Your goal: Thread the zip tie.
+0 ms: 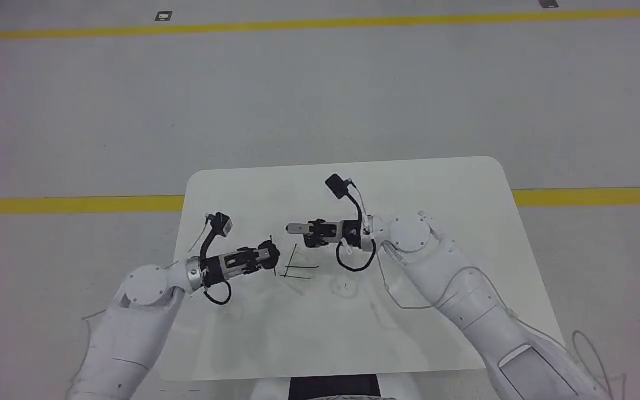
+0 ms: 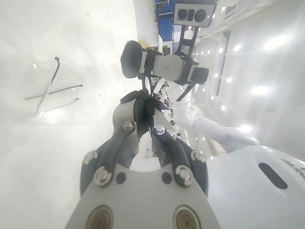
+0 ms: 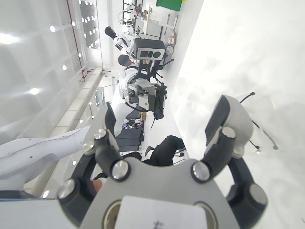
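One bench (image 1: 440, 190) carries three loose zip ties (image 2: 62, 90). A fourth zip tie (image 3: 153, 122) is a thin black strip pinched in the left gripper (image 1: 272, 253), which makes four in all. Grippers number two, left and right gripper (image 1: 298, 229).

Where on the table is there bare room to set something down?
Crowded: the middle of the table, where loose zip ties lie beside the left end effector and right end effector. Free: the strip from these to the far edge, and the near edge.
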Action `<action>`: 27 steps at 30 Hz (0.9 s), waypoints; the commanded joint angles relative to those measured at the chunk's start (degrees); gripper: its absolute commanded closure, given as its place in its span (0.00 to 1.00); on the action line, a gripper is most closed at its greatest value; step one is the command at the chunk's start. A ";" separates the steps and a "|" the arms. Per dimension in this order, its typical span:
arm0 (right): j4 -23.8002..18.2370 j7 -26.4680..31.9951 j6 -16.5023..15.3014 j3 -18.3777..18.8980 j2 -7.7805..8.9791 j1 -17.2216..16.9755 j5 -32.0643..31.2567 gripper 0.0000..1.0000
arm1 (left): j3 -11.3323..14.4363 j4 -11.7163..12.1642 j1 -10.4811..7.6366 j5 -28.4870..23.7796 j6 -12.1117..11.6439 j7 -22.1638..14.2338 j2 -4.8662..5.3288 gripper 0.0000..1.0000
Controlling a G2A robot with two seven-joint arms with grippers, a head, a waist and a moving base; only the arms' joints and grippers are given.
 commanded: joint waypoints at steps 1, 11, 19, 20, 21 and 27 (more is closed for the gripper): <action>0.96 1.23 -0.66 0.46 0.00 0.44 1.82 0.00 | -0.87 1.55 -1.23 -1.40 0.00 -4.42 0.11 1.00; 8.62 8.55 -3.26 -1.17 -1.49 5.66 10.45 0.00 | 1.06 5.24 -5.31 -4.80 0.00 -13.27 0.45 1.00; 9.30 9.37 -3.73 -1.38 -1.67 6.01 11.49 0.00 | 1.72 5.45 -5.89 -4.99 0.00 -13.27 0.76 1.00; 9.30 9.37 -3.73 -1.38 -1.67 6.01 11.49 0.00 | 1.72 5.45 -5.89 -4.99 0.00 -13.27 0.76 1.00; 9.30 9.37 -3.73 -1.38 -1.67 6.01 11.49 0.00 | 1.80 4.82 -6.03 -3.57 0.00 -12.51 0.81 1.00; 8.53 8.21 -3.47 -1.12 -1.74 5.10 12.88 0.00 | 0.26 -3.00 -5.99 6.54 0.00 -7.09 0.72 1.00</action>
